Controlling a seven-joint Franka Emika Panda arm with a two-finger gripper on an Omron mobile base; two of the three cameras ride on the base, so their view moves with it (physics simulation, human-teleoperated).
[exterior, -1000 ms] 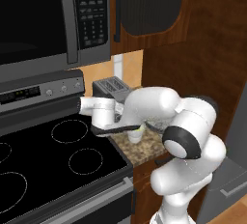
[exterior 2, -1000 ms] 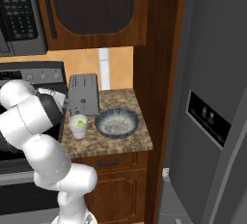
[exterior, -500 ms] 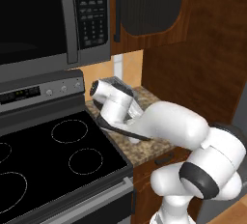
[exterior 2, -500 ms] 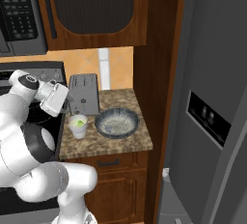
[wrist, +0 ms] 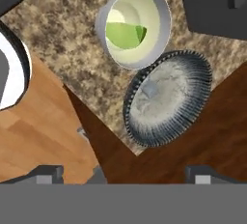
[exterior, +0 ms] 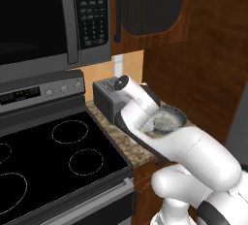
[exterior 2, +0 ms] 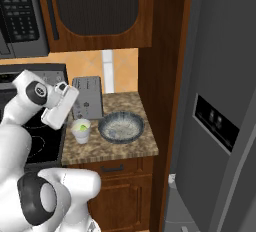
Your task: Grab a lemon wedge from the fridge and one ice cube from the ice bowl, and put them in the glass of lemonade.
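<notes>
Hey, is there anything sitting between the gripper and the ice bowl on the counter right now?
Nothing visible. In the hand view the gripper looks down at the ice bowl, open space between them. The glass of lemonade stands just beside the bowl, with the lemon wedge inside, off the direct line.

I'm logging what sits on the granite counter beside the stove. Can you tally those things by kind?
Toaster: 1
Glass of lemonade, with a lemon wedge inside: 1
Ice bowl: 1
Total: 3 things standing on the counter
</notes>
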